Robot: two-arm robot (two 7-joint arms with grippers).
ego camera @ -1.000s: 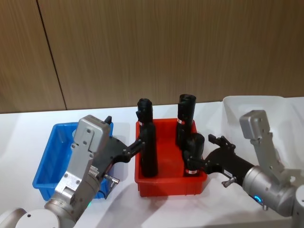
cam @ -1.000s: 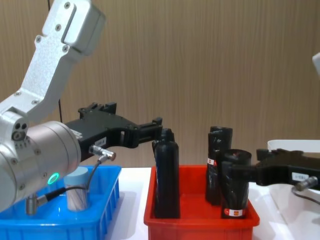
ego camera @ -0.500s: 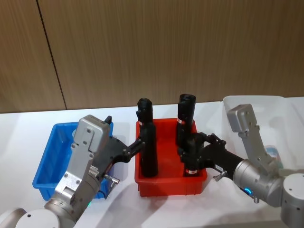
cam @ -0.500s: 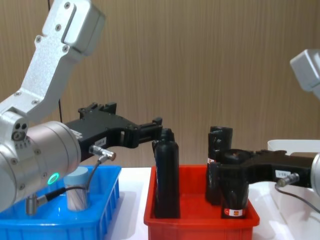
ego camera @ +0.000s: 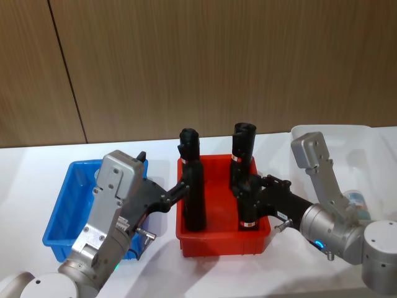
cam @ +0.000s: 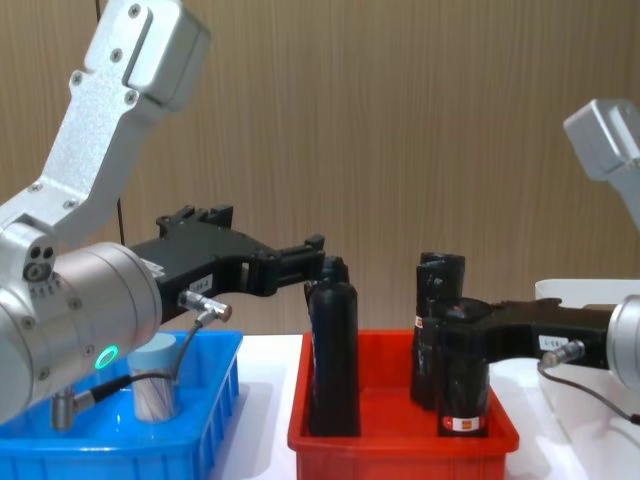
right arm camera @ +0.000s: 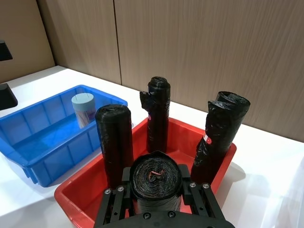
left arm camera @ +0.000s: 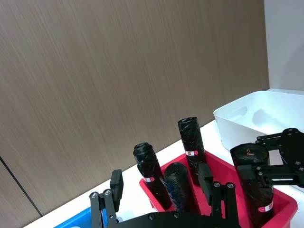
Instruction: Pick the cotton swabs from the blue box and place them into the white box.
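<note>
While left gripper (cam: 300,262) hovers, right gripper (right arm camera: 154,187) seemingly clasps black cylinder (right arm camera: 155,185).

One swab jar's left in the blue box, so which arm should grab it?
Probably left: the left gripper hangs beside the blue box holding the jar; the right gripper straddles a black cylinder.

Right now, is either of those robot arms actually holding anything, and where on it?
The right gripper has its jaws around the upper part of a black cylinder in the red bin. The left gripper holds nothing.
</note>
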